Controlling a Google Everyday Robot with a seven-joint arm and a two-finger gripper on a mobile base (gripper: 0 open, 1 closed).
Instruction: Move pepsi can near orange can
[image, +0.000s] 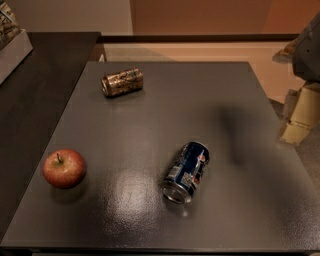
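The grey table (175, 110) filled most of the view, and a darker counter (40, 90) stood against its left side. The gripper (301, 114) was at the right edge of the view, beyond the right border of the table and above the floor; it held nothing that could be seen (whether it was open or closed, I cannot tell). The pepsi can (186, 171) lay on its side in the front part of the table, a little right of the middle, with one silver end turned to the camera. It was well apart from the gripper, to the left of it. The orange can (122, 82) lay on its side near the far left corner, well apart from the pepsi can. A red apple (63, 168) stood near the left edge, stem up.
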